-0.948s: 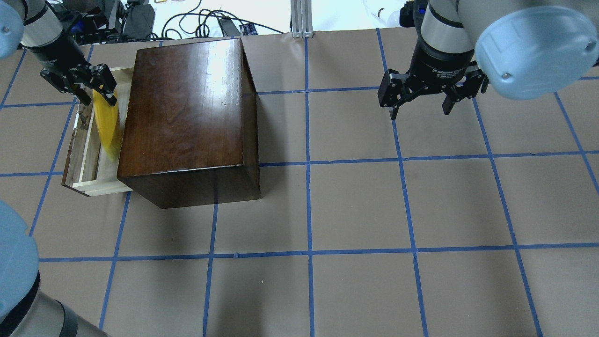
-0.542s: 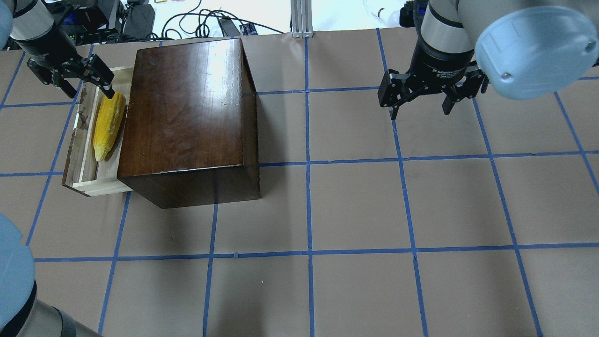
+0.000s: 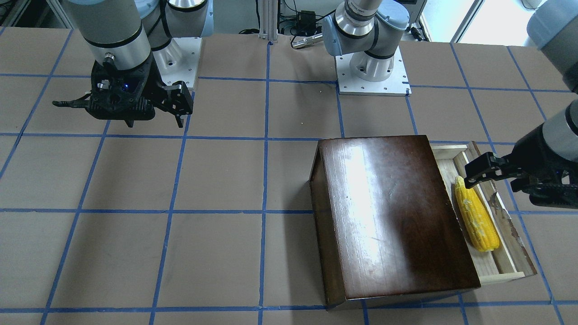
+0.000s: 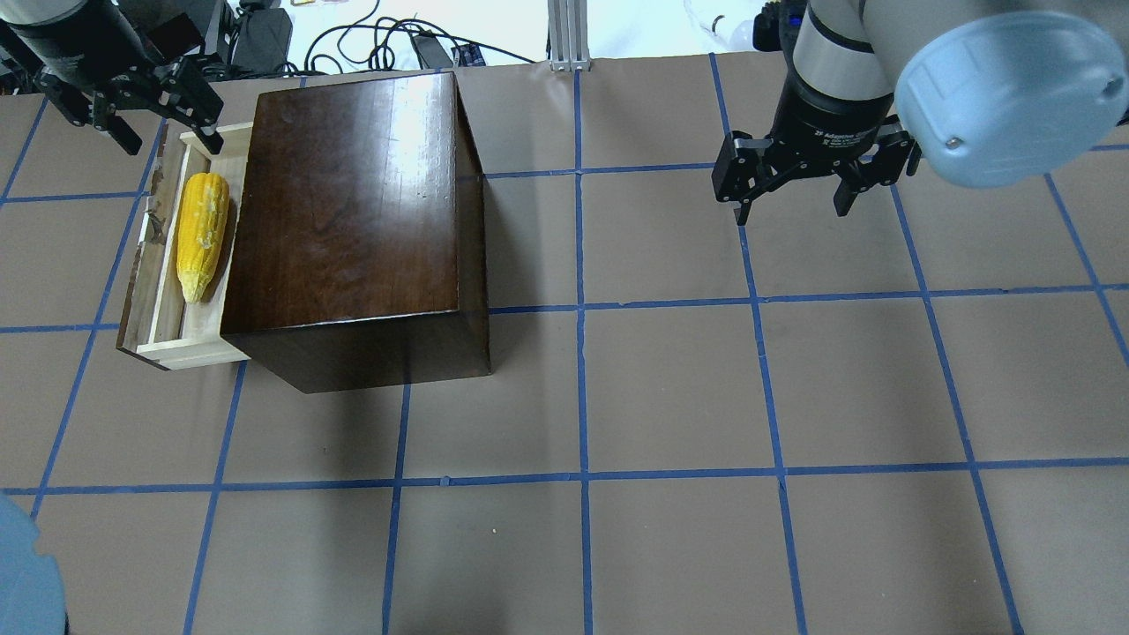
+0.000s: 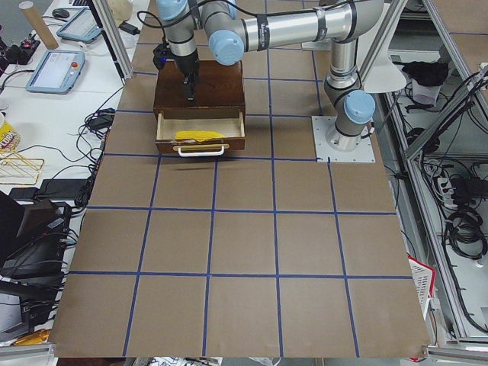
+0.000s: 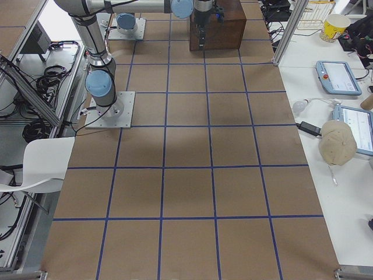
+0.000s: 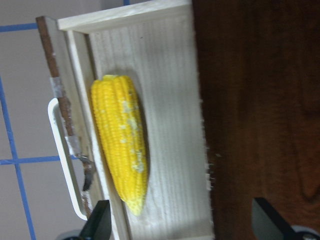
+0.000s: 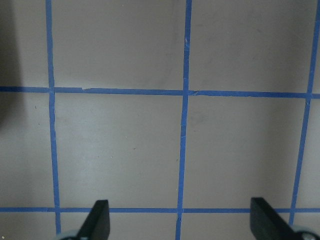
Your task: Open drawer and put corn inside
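Observation:
The yellow corn (image 4: pixel 202 234) lies flat in the open pale-wood drawer (image 4: pixel 161 304) that is pulled out of the dark-brown box (image 4: pixel 353 220). It also shows in the front view (image 3: pixel 476 221) and the left wrist view (image 7: pixel 122 145). My left gripper (image 4: pixel 168 130) is open and empty, raised above the drawer's far end; in the front view it (image 3: pixel 490 180) is beside the corn's tip. My right gripper (image 4: pixel 789 198) is open and empty, hovering over bare table far to the right.
The drawer has a white handle (image 7: pixel 67 165) on its chipped dark front panel (image 4: pixel 132 291). Blue tape lines cross the brown table (image 4: pixel 670 388). Cables and equipment lie beyond the far edge (image 4: pixel 388 40).
The left gripper let go of the corn, which dropped and settled flat in the drawer. The gripper then rose and moved away toward the far left. The right arm has not moved.

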Tool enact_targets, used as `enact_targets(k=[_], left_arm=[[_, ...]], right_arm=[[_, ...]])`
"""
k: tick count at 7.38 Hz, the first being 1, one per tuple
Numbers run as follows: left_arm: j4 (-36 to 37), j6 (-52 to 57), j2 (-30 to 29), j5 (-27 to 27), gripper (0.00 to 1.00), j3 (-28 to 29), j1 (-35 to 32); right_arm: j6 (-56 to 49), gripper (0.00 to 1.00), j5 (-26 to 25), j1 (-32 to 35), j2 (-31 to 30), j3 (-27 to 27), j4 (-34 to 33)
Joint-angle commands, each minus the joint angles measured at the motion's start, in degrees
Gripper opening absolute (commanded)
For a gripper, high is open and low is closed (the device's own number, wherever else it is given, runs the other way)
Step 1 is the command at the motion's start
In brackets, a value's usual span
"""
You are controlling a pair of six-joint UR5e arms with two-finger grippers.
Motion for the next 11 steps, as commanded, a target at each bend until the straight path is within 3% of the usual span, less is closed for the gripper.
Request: enact_targets(k=[1,4,7,8,11], left_arm=[[-0.9,-7.6,3.3,0.1,1.00,0.1,-7.7],[-1.2,-15.8,8.9,0.2,1.00,-4.5,-16.4],[0.2,-18.2,14.4,-0.1,1.00,-12.6,-16.4],[5.4,-17.9,14.4,-0.1,1.00,-13.8,-15.5],[6.8,-19.3,14.9,0.3,1.00,-13.9,-15.1]], right_arm=[[0.0,1.00,0.0,0.0,0.0,0.0,0.0],[0.0,1.00,0.0,0.0,0.0,0.0,0.0],[0.0,1.00,0.0,0.0,0.0,0.0,0.0],[0.0,1.00,0.0,0.0,0.0,0.0,0.0],[0.0,1.00,0.0,0.0,0.0,0.0,0.0]])
